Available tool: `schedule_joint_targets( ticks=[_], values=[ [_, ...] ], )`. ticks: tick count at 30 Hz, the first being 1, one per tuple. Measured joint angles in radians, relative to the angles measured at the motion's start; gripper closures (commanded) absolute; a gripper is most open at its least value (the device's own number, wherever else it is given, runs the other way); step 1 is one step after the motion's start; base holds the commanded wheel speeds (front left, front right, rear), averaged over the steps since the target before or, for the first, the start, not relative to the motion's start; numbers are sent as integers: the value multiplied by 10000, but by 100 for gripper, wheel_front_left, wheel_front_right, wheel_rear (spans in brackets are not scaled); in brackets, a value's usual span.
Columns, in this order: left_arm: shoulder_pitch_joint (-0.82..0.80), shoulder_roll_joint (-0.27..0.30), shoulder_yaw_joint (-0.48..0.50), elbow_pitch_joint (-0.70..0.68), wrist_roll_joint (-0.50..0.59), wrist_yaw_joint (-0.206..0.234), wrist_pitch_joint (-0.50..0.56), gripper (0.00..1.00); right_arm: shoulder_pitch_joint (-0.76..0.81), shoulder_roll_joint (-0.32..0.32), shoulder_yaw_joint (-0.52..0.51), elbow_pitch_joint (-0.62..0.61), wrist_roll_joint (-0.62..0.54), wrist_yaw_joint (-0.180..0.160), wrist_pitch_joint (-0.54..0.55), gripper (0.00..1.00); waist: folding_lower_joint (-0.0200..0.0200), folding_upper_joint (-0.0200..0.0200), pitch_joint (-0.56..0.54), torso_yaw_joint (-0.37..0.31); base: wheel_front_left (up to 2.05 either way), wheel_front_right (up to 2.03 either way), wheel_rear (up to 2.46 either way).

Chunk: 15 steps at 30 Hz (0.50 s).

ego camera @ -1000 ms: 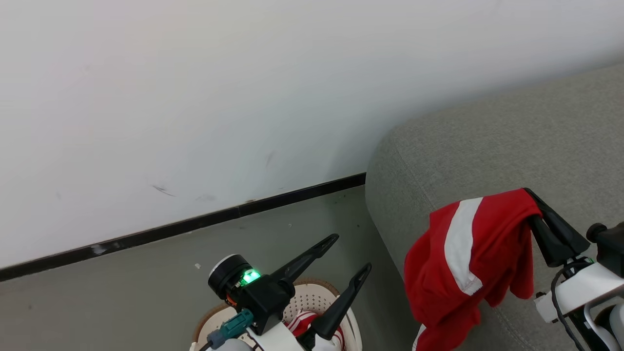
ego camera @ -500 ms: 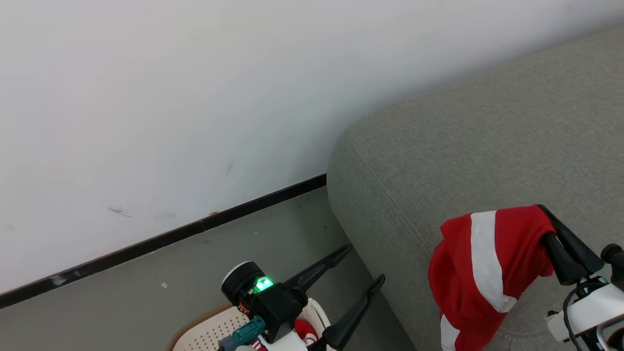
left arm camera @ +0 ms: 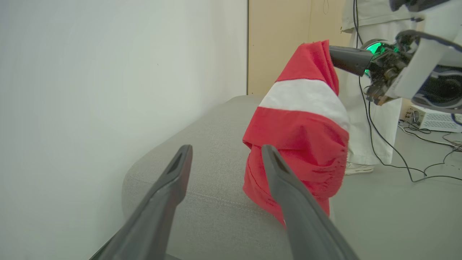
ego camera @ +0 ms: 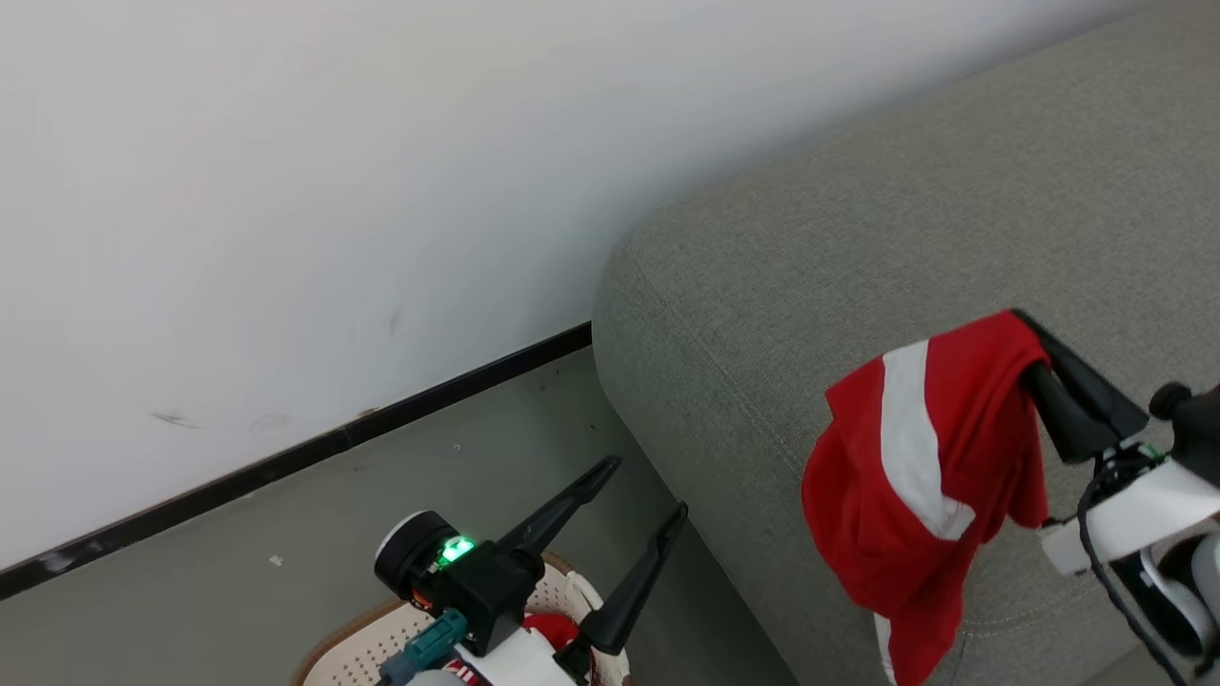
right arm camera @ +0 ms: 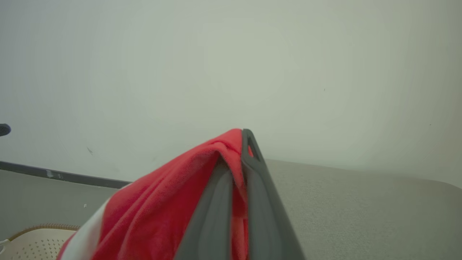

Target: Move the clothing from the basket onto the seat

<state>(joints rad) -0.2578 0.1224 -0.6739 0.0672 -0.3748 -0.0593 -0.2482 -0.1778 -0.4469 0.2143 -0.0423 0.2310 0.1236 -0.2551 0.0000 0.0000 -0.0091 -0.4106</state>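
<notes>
Carry stage: red white-striped garment (ego camera: 915, 476) hung pinched in the closed right gripper (ego camera: 1027, 348) over the grey seat (ego camera: 810, 286)'s near edge, left gripper (ego camera: 644, 486) spread wide, empty, above the basket (ego camera: 353, 648); the next move likely called for lifting it higher, still held.

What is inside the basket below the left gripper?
A bit of red clothing shows inside the basket, next to its perforated cream side. The wrist of the left gripper covers most of the inside, so how much lies there cannot be seen.
</notes>
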Motion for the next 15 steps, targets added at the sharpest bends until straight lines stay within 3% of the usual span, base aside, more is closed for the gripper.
schedule_joint_targets(
  ticks=[6, 15],
  values=[
    [-1, 134, 337, -245, 92, 284, 0, 0, -1995, -48, 25, 583, 665, 0, 104, 100, 0, 0, 332, 55, 0, 0, 0],
    [-10, 420, 606, -627, 222, 569, -10, 0, -4521, -92, -855, 1856, 1407, 0, 514, 100, 0, 0, 859, 229, 0, 0, 0]
  ],
)
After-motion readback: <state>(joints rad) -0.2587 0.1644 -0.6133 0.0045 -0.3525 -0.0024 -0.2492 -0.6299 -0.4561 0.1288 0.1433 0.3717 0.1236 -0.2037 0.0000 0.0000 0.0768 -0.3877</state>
